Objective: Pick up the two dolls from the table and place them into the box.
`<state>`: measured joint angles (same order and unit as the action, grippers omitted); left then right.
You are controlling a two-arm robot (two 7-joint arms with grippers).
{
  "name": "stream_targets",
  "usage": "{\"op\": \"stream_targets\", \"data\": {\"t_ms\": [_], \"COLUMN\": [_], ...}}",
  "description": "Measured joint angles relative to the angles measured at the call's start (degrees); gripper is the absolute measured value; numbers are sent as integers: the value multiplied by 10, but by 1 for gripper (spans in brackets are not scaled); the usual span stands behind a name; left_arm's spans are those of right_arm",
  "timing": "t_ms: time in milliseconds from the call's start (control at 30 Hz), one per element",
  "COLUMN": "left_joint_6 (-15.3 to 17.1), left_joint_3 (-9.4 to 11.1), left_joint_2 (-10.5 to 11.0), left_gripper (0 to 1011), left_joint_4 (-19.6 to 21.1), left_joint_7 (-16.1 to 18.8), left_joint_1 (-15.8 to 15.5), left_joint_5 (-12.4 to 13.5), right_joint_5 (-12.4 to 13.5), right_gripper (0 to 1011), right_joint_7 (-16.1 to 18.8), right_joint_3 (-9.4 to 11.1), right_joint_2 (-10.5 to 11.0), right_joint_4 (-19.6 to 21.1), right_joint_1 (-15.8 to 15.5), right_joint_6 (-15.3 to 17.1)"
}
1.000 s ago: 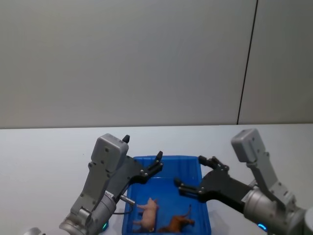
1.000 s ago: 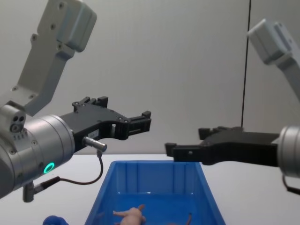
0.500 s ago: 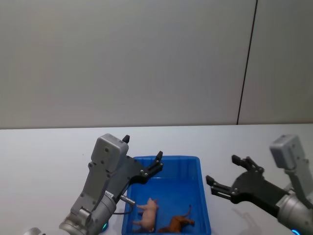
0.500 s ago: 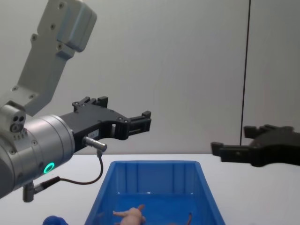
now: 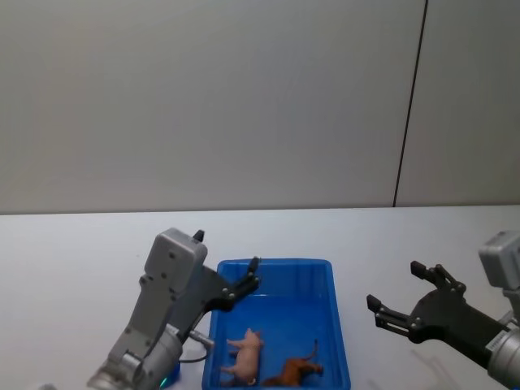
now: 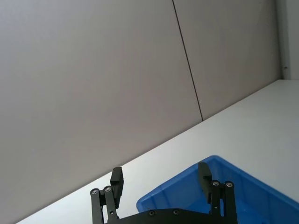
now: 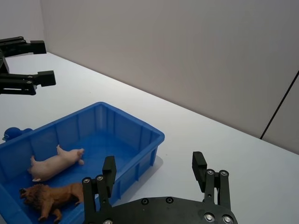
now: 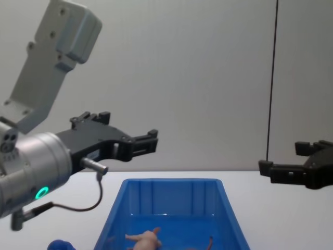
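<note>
The blue box [image 5: 276, 264] stands on the white table in front of me. Both dolls lie on its floor: the pink doll [image 5: 246, 353] [image 7: 53, 164] [image 8: 145, 238] and, beside it, the brown lion doll [image 5: 296, 371] [image 7: 51, 196]. My left gripper [image 5: 227, 258] [image 6: 160, 173] [image 8: 152, 141] hovers over the box's left rim, open and empty. To the right of the box [image 7: 135, 125], my right gripper [image 5: 396, 286] [image 7: 153, 162] [image 8: 283, 157] hangs above bare table, open with nothing in it.
A small blue object [image 8: 61, 245] [image 7: 11, 134] lies on the table [image 5: 81, 260] left of the box. A grey wall with a dark vertical seam stands behind. Bare tabletop stretches out on both sides of the box.
My right gripper has swung from above the box out to its right side. The left gripper has drawn back slightly to the left. Both dolls lie unmoved in the box.
</note>
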<state>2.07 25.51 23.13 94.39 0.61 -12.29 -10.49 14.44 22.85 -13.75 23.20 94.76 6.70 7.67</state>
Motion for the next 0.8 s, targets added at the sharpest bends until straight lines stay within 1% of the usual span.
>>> {"op": "stream_targets", "data": {"t_ms": [233, 333, 533, 633, 667, 733, 800], "left_joint_6": [15, 24, 35, 39, 39, 39, 39], "left_joint_3": [-7, -12, -19, -24, -24, -28, -29], "left_joint_2": [19, 31, 49, 59, 59, 65, 67], "left_gripper": [1001, 1001, 1001, 1001, 1001, 1001, 1001], "left_joint_4": [17, 25, 34, 35, 35, 33, 31], "left_joint_7": [26, 45, 73, 90, 90, 98, 100], "left_joint_1": [23, 39, 62, 77, 77, 87, 91], "left_joint_5": [-7, -19, -39, -55, -55, -67, -71], "right_joint_5": [4, 5, 6, 7, 7, 7, 7], "right_gripper": [1001, 1001, 1001, 1001, 1001, 1001, 1001], "right_joint_7": [-2, -3, -3, -4, -4, -4, -4], "right_joint_3": [3, 5, 6, 7, 7, 7, 7], "right_joint_2": [6, 8, 10, 11, 12, 12, 12], "right_joint_4": [3, 4, 5, 6, 6, 6, 6], "right_joint_1": [-5, -7, -9, -10, -10, -10, -10], "right_joint_6": [-3, -4, -5, -5, -5, -5, -6]}}
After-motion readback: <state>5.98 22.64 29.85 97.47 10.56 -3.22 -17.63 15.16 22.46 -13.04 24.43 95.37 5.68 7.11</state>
